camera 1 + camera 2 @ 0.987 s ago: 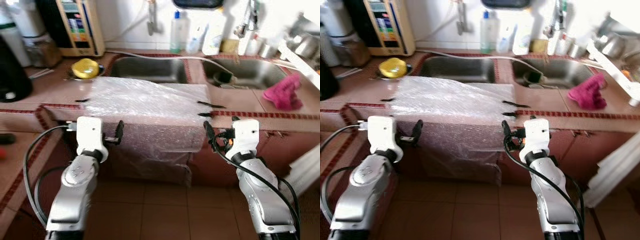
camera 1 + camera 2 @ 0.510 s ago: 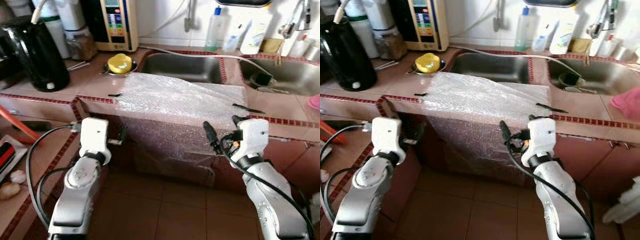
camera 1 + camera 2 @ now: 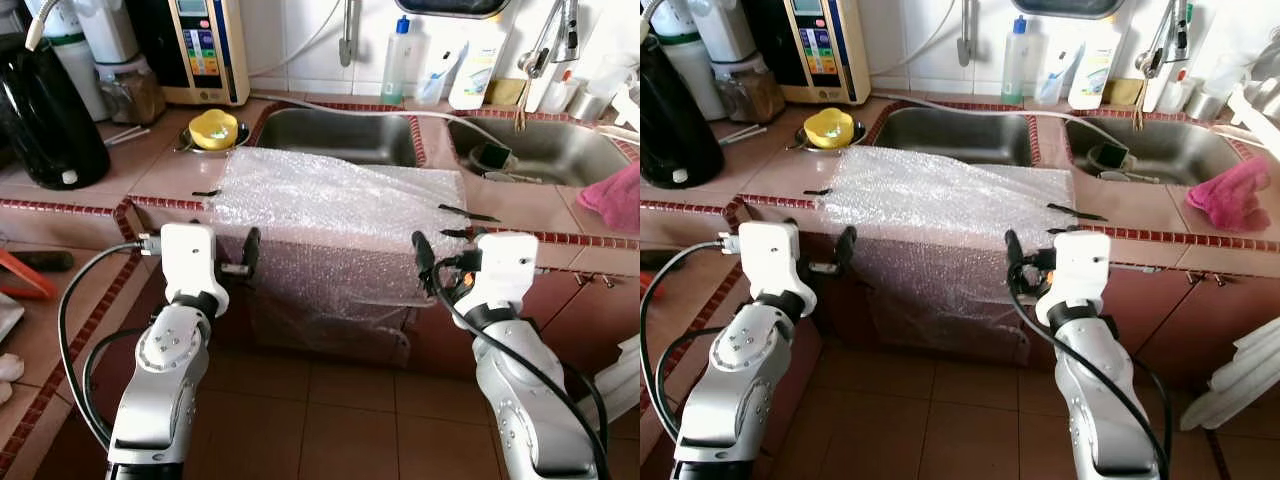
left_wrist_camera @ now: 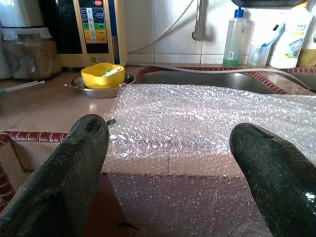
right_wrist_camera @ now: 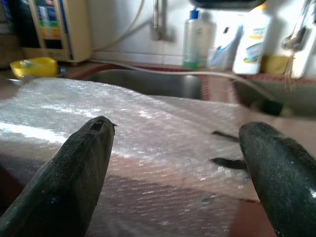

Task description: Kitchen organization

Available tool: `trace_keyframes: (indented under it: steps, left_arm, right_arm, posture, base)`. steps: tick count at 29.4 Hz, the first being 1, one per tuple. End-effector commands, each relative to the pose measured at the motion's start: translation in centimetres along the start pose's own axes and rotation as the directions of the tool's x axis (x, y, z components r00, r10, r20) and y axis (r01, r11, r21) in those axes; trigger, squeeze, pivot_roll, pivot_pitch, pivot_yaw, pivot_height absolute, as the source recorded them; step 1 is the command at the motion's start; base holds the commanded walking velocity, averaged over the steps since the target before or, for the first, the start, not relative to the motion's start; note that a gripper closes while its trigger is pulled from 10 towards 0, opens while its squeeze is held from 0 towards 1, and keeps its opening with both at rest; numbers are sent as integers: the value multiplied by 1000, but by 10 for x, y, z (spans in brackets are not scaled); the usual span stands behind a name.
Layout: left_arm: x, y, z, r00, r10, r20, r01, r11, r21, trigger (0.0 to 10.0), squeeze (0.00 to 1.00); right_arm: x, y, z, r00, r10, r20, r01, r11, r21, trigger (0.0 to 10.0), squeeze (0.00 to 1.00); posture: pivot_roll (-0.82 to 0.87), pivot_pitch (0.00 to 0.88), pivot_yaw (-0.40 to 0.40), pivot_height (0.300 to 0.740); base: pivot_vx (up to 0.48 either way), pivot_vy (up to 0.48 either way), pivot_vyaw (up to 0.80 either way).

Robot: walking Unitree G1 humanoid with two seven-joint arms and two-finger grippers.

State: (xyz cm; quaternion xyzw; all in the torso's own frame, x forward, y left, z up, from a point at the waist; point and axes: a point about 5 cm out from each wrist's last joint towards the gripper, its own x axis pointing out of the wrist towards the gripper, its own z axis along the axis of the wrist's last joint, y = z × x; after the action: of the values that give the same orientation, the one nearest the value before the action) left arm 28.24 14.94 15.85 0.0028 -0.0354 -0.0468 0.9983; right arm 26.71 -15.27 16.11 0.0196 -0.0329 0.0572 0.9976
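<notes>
A sheet of bubble wrap lies on the tiled counter in front of the sinks. It drapes over the front edge, and black tape strips hold its corners. My left gripper hovers just before the counter edge at the sheet's left side. In the left wrist view its fingers stand wide apart with nothing between them. My right gripper hangs at the sheet's right side, also open, with its fingers spread toward the wrap.
A double steel sink sits behind the wrap. A yellow bowl in a metal dish, a black kettle and a water purifier stand at the left. Bottles line the back wall, and a pink cloth lies at the right.
The camera has shifted, so the counter now sits more centred and sharper. Both arms hold much the same pose before the counter edge, and the bubble wrap lies as before.
</notes>
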Motion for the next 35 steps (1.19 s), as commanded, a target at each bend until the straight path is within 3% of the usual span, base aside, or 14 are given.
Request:
trace_keyframes:
  steps: [1, 2, 11, 14, 17, 25, 27, 35]
  left_arm:
    - [-1, 3, 1, 1000, 11, 6, -11, 1000, -3, 10000, 0]
    - [0, 2, 0, 1000, 5, 4, -5, 1000, -5, 10000, 0]
    - [0, 1, 0, 1000, 4, 3, -4, 1000, -10, 10000, 0]
    - [0, 1, -1, 1000, -2, 0, 2, 1000, -13, 10000, 0]
    - [1, 0, -1, 1000, -3, 0, 3, 1000, -13, 10000, 0]
    - [0, -1, -3, 1000, -17, -15, 17, 1000, -13, 10000, 0]
    - [0, -3, -3, 1000, -24, -18, 23, 999, -25, 10000, 0]
    - [1, -3, -2, 1000, -26, -15, 26, 999, -26, 10000, 0]
  right_arm:
    - [-4, 5, 2, 999, 50, 15, -51, 997, 51, 10000, 0]
    - [-3, 4, -1, 999, 37, -9, -37, 999, 18, 10000, 0]
    - [-1, 4, -4, 998, 54, -32, -53, 998, 39, 10000, 0]
    - [-1, 6, -4, 999, 45, -32, -47, 996, -78, 10000, 0]
    - [-1, 9, -3, 997, 81, -17, -81, 997, -6, 10000, 0]
    - [2, 9, 1, 998, 60, 3, -59, 993, -99, 10000, 0]
    - [3, 7, -2, 998, 60, -30, -62, 996, -62, 10000, 0]
    - [1, 14, 6, 987, 161, 27, -159, 986, -52, 10000, 0]
  posture:
    - [71, 0, -22, 740]
    - [71, 0, -21, 740]
    - [69, 0, -17, 740]
    - [66, 0, -13, 740]
    - [68, 0, -13, 740]
    - [65, 0, -6, 740]
    - [63, 0, -8, 740]
    - [64, 0, -4, 740]
  base:
    - [259, 0, 0]
    - [259, 0, 0]
    - [277, 0, 0]
    - [290, 0, 0]
    - [290, 0, 0]
    - [323, 0, 0]
    - [379, 0, 0]
    - [397, 0, 0]
